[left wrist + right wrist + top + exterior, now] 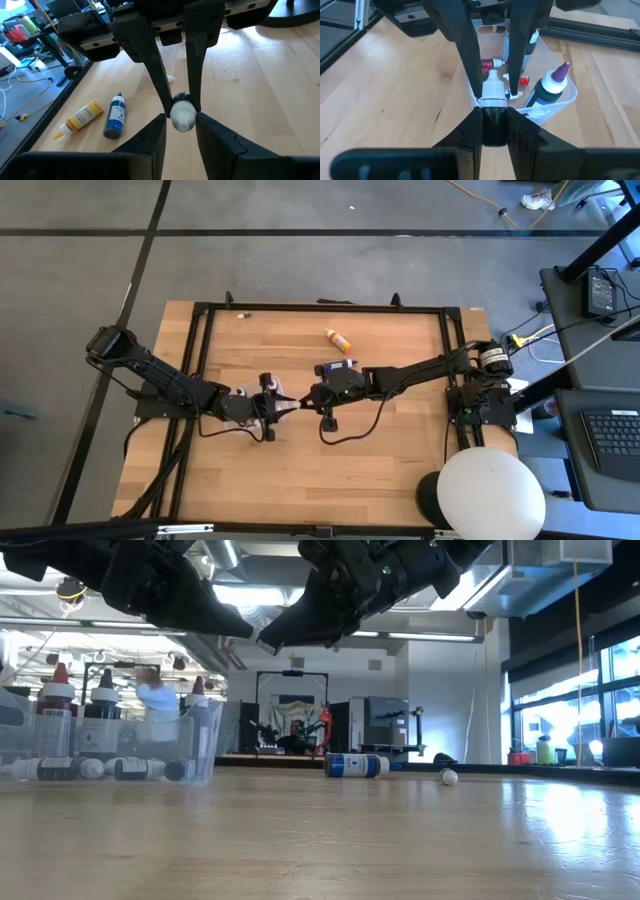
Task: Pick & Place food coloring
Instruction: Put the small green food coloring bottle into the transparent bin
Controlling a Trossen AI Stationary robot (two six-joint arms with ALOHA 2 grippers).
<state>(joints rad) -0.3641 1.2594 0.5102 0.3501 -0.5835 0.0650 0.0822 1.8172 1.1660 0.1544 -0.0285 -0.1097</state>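
A small dark food coloring bottle [493, 127] with a white cap [493, 90] hangs in the air between both grippers, above the middle of the table. My right gripper [493, 117] comes from the table's right and is shut on the bottle. My left gripper [181, 122] comes from the left and is shut on the cap. In the high view the two grippers meet tip to tip [297, 405]. A blue bottle [340, 367] and a yellow bottle [337, 338] lie on their sides farther back on the table. My left gripper pinches the bottle's white cap [183, 116] between its two fingertips, coming from the table's left and slanting slightly down. The cap points toward this gripper, clear of the table. My right gripper pinches the bottle's dark body [493, 131] between its two fingers, just behind the cap. It comes from the table's right, slanting down. The bottle lies along the fingers, cap end leading, lifted clear.
A clear plastic tray [559, 106] under the left gripper holds several bottles, among them a dark one with a purple tip [551, 85] and small red ones [492, 64]. In the low view the tray [195, 745] stands at the left. Black frame rails [320, 308] border the table.
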